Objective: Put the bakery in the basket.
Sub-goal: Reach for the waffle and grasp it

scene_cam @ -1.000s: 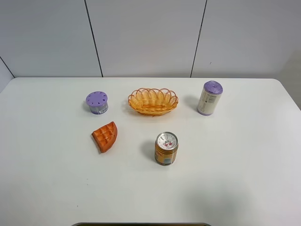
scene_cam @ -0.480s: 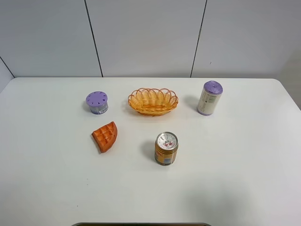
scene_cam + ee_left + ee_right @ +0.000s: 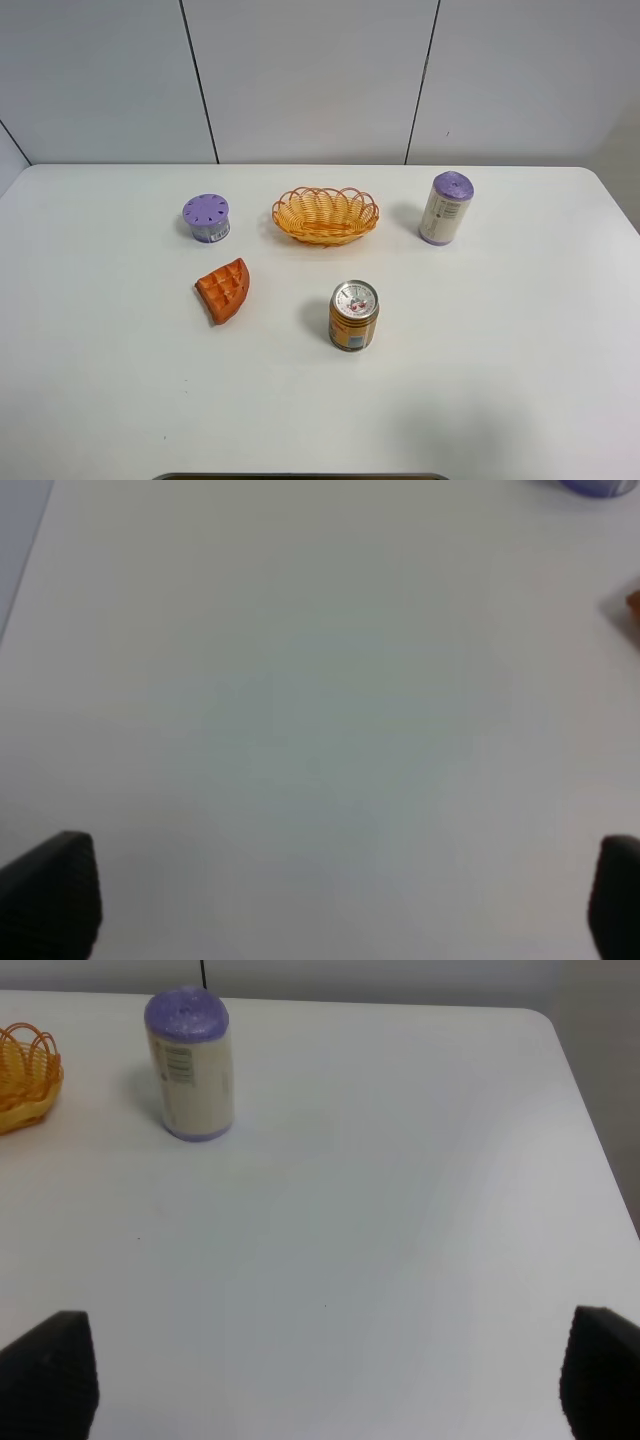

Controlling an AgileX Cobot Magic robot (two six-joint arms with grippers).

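Note:
The bakery (image 3: 224, 289), an orange-brown waffle wedge, lies flat on the white table (image 3: 500, 380), left of centre. The basket (image 3: 326, 214), oval and orange-yellow, stands behind it at the middle back and holds nothing. Neither arm shows in the exterior high view. In the left wrist view my left gripper (image 3: 330, 910) is open and empty over bare table; only a sliver of the bakery (image 3: 635, 602) shows at the frame's edge. In the right wrist view my right gripper (image 3: 320, 1380) is open and empty; part of the basket's rim (image 3: 25, 1075) shows at the frame's edge.
A gold drink can (image 3: 353, 315) stands upright right of the bakery. A short purple-lidded round container (image 3: 206, 217) stands left of the basket. A tall white cylinder with a purple cap (image 3: 446, 208) stands right of it, also in the right wrist view (image 3: 190, 1065).

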